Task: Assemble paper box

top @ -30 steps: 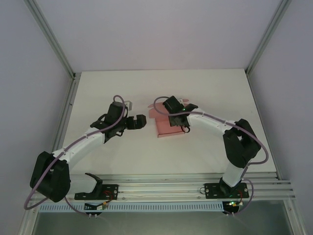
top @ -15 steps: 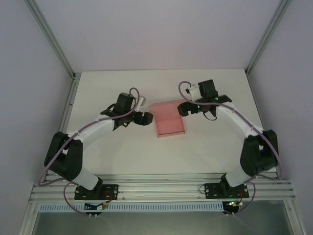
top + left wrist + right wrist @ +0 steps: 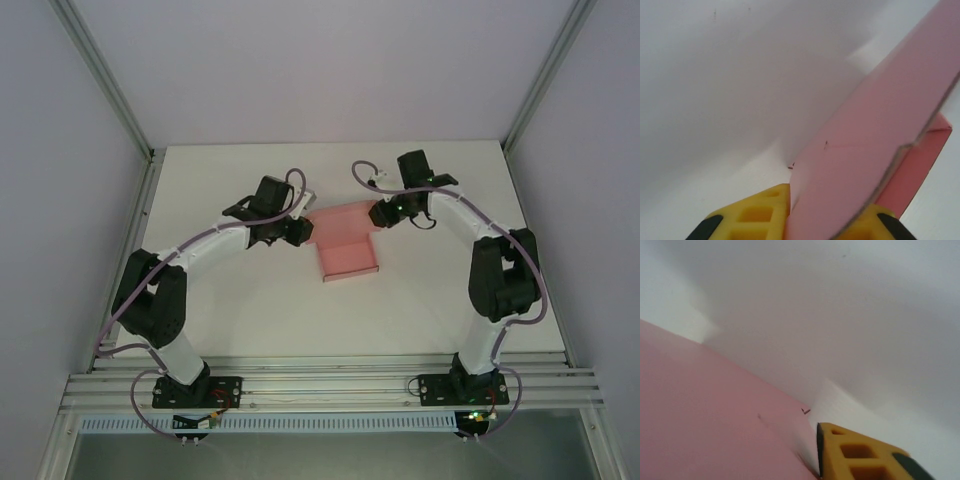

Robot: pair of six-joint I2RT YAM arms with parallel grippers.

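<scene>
Paper box (image 3: 347,250) | on worktop (image 3: 250,310), rear flap (image 3: 345,215) spanning between both fingers | left fingers (image 3: 760,212) clenched on flap's left end | right fingers (image 3: 855,455) closing on its right end

Low pink paper box (image 3: 349,258), open, back flap raised.

Overhead rear view; both wrist cameras close against the paper box (image 3: 865,165)

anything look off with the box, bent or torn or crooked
Nothing stands out. The box sits flat on the table with its back flap lifted, and no tear or crush shows. The left gripper pinches the flap's left end; the right gripper is at its right end.
</scene>
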